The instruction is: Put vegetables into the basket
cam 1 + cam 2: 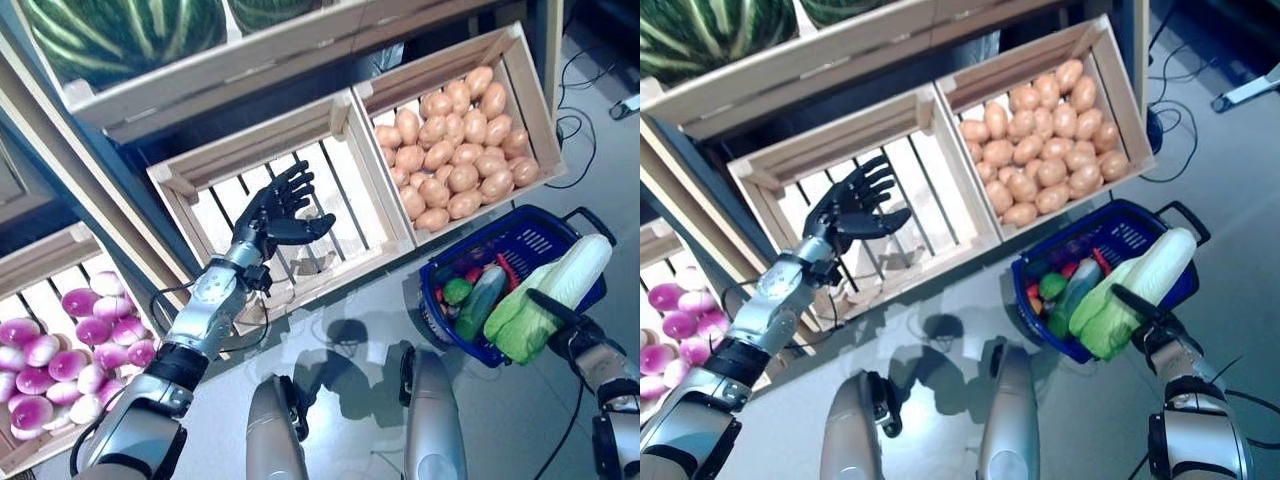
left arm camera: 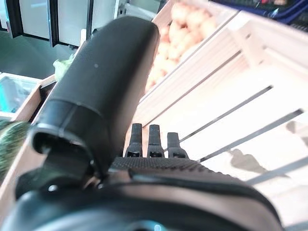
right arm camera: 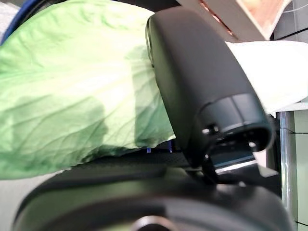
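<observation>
The right robot hand grips a cabbage over the blue basket; the left robot hand is spread wide.

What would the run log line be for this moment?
right hand: holds cabbage over basket | left hand: open above empty crate | cabbage not released

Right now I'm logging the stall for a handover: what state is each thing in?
Napa cabbage: held in the right hand, over the basket.
Blue basket: on the floor, partly filled with vegetables.
Middle crate: empty.
Potato crate: full of potatoes.
Left hand: open, empty, over the middle crate.
Turnips: piled in their crate.
</observation>
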You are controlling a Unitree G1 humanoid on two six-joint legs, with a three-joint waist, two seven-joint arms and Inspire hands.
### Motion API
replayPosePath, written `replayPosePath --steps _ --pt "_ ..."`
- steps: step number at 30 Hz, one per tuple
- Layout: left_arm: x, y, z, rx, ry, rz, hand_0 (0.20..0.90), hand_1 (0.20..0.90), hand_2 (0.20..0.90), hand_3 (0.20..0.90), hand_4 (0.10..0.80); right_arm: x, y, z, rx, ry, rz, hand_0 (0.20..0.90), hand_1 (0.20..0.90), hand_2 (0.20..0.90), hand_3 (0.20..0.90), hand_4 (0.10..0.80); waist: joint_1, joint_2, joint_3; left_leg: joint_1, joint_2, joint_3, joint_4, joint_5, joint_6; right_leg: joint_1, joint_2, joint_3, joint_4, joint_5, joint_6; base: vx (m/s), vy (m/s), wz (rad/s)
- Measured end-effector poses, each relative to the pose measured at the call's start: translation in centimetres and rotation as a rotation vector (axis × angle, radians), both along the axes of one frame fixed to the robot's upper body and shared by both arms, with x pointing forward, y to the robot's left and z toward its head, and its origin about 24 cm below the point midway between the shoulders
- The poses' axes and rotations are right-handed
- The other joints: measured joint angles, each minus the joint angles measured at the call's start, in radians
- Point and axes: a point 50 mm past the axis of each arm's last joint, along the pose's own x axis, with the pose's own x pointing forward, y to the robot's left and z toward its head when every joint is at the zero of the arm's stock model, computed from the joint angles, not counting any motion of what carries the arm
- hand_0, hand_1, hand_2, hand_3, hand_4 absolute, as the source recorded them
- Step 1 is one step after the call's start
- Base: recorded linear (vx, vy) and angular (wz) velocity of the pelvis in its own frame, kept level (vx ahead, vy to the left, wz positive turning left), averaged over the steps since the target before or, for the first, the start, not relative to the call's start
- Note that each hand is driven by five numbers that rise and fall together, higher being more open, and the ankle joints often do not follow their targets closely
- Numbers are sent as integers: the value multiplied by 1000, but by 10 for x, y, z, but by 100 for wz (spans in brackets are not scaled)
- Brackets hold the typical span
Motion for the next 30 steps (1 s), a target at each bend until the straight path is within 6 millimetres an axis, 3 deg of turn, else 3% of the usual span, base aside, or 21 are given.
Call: replayPosePath --steps 2,3,16,26,30 --pt "1 -1 2 -14 -2 -8 900 900 900 900 800 9 2 9 4 -28 2 300 300 300 300 400 -1 5 14 -47 1 -23 72 -25 -6 -44 -11 8 80 -32 -3 -23 -7 12" --pt "1 -1 2 -26 0 -9 900 900 900 900 800 11 2 11 8 -33 -9 900 900 900 900 800 -1 8 16 -69 0 -35 104 -38 -8 -63 -15 10 114 -48 -3 -30 -9 15" --pt "0 -5 1 -33 12 -13 900 900 900 900 800 9 -14 27 -8 50 -181 900 900 900 900 800 32 34 29 -209 -8 -102 264 -87 -30 -193 -31 31 297 -126 -13 -22 5 6" --pt "3 -11 14 -62 -20 -48 900 900 900 900 800 2 -22 29 8 90 -185 900 900 900 900 800 32 33 28 -219 -19 -116 247 -85 -32 -192 -28 24 284 -129 -12 -20 5 3" --pt "4 -14 20 -59 -41 -74 900 900 900 900 800 0 -21 25 29 113 -185 900 900 900 900 800 31 31 27 -202 -18 -117 214 -75 -46 -167 -27 8 254 -123 -4 11 5 1"
